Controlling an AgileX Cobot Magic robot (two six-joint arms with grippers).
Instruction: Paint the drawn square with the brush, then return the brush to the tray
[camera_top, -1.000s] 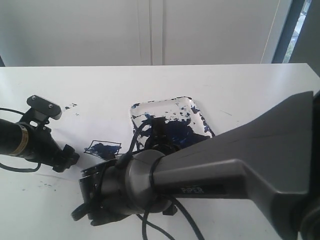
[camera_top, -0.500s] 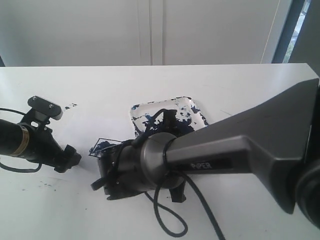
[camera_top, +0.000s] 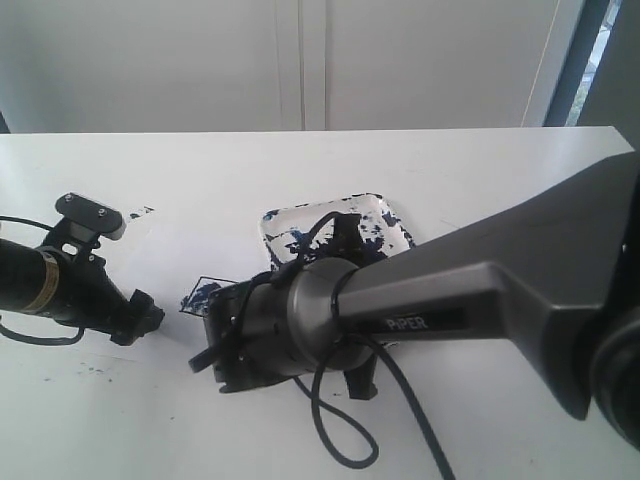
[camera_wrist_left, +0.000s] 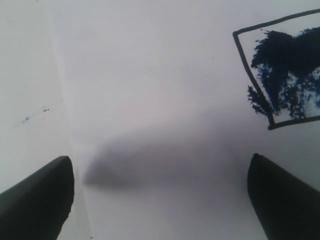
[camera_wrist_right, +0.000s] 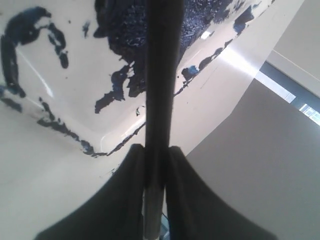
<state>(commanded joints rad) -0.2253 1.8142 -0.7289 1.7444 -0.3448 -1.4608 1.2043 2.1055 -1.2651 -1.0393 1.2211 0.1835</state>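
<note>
My right claw (camera_wrist_right: 155, 152) is pinched tight on the brush (camera_wrist_right: 161, 75). Its shaft runs straight out ahead of me, over the paint-blotched tray (camera_wrist_right: 55, 100) just beyond. Farther off, the partly blue drawn square (camera_wrist_left: 280, 75) lies beside my left claw (camera_wrist_left: 159, 162), which gapes empty.

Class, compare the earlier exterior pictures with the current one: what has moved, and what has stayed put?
The right arm swung farther back and rightward toward the tray, now hiding part of the drawn square. The right gripper is shut on the brush. The left gripper and tray stayed nearly put; the square shifted a little to the right.
</note>
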